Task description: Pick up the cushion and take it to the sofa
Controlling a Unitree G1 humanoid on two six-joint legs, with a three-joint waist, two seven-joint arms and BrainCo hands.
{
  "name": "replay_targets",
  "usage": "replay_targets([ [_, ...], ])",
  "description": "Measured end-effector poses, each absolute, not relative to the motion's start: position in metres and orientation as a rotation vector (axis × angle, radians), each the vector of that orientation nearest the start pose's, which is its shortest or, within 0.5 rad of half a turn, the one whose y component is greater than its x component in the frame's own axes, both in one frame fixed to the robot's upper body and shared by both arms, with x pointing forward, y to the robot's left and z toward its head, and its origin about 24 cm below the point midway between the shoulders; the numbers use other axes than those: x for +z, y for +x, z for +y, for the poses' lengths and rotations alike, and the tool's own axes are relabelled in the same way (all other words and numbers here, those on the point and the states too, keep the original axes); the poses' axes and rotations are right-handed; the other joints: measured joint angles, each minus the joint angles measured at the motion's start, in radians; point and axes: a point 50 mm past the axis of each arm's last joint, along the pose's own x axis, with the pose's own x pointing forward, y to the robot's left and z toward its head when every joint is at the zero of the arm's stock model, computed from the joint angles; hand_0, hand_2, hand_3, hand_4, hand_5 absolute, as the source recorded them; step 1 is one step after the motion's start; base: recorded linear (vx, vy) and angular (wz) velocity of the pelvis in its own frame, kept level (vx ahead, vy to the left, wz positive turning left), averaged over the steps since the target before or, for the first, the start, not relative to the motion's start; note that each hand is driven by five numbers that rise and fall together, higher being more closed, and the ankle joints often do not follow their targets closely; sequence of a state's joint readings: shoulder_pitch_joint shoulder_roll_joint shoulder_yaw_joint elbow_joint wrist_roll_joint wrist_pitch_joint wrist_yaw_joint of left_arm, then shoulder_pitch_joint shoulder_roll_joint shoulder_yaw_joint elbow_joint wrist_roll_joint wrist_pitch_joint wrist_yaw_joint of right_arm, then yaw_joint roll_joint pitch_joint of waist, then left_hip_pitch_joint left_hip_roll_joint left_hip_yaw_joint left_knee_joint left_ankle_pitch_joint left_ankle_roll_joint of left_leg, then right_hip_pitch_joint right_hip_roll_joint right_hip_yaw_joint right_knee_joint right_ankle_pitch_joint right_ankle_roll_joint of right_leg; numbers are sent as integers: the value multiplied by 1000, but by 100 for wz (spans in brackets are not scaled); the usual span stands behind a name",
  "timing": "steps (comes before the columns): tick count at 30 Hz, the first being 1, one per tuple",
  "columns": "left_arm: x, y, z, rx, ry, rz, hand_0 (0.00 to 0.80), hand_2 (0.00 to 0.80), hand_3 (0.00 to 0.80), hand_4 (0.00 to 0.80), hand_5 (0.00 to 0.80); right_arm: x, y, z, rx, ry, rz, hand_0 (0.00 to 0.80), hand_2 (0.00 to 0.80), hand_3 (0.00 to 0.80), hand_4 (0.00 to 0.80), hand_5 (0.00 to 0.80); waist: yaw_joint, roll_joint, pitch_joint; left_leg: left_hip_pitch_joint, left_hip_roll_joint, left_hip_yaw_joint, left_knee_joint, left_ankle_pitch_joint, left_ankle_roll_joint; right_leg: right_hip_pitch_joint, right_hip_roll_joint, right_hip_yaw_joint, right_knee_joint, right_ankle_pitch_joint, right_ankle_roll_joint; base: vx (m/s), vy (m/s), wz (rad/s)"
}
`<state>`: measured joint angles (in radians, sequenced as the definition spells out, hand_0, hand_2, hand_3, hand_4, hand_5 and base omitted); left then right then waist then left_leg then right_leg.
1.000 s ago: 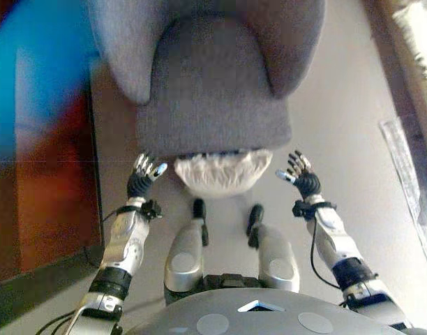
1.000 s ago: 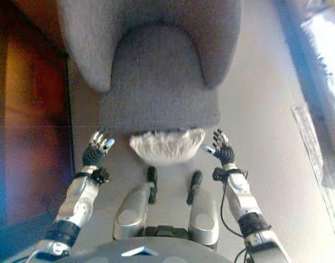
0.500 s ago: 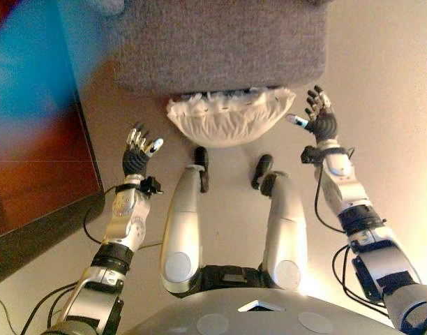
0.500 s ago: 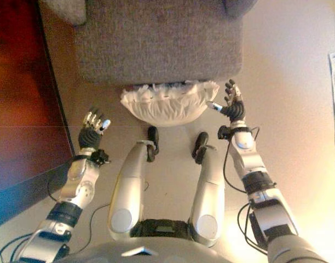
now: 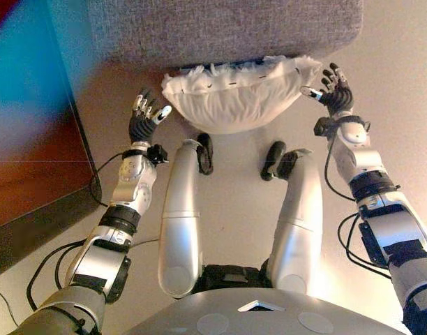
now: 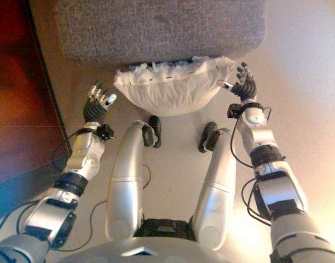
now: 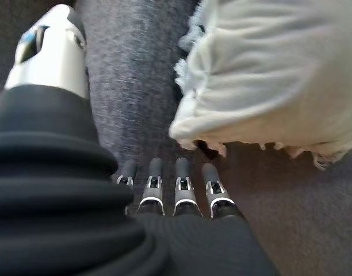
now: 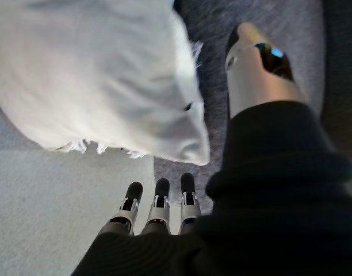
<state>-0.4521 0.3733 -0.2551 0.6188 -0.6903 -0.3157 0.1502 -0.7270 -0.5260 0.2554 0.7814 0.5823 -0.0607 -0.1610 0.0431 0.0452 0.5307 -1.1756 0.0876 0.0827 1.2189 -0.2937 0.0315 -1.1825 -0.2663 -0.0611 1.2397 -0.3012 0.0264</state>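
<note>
The white cushion [image 5: 234,98] lies on the floor [image 5: 234,209], leaning against the front of the grey sofa [image 5: 220,28]. The left hand [image 5: 145,118] hovers near one end of it and the right hand [image 5: 332,89] just beside the other end; both have their fingers spread and hold nothing (neither wrist view shows any contact with the fabric). So the pick-up has not begun. Left to do, as I judge it: close both hands in on the cushion's ends, lift it and set it on the seat.
</note>
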Motion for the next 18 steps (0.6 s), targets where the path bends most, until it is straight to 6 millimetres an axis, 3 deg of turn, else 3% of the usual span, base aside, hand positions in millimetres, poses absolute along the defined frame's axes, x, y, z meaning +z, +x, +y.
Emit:
replay_targets([
  [7, 69, 350, 204, 115, -241, -37, 0, 0, 0, 0, 0, 113, 383, -247, -200, -85, 106, 0, 0, 0, 0, 0, -3, 4, 0, -69, 14, -4, 81, -7, 4, -73, 21, 29, 73, -1, -1, 3, 1, -3],
  [13, 68, 353, 203, 74, -321, -8, 0, 0, 0, 0, 0, 113, 386, -245, -160, -33, 125, 0, 0, 0, 0, 0, -7, 4, 0, -80, 16, -4, 88, -7, 3, -87, 28, 35, 80, -1, -1, -11, 3, -2],
  [18, 78, 361, 198, 33, -368, -5, 0, 0, 0, 0, 0, 132, 395, -235, -94, -33, 86, 0, 0, 0, 0, 0, -9, 4, 0, -111, 16, -3, 88, -7, 3, -120, 28, 35, 80, -1, -1, -28, 13, 0],
])
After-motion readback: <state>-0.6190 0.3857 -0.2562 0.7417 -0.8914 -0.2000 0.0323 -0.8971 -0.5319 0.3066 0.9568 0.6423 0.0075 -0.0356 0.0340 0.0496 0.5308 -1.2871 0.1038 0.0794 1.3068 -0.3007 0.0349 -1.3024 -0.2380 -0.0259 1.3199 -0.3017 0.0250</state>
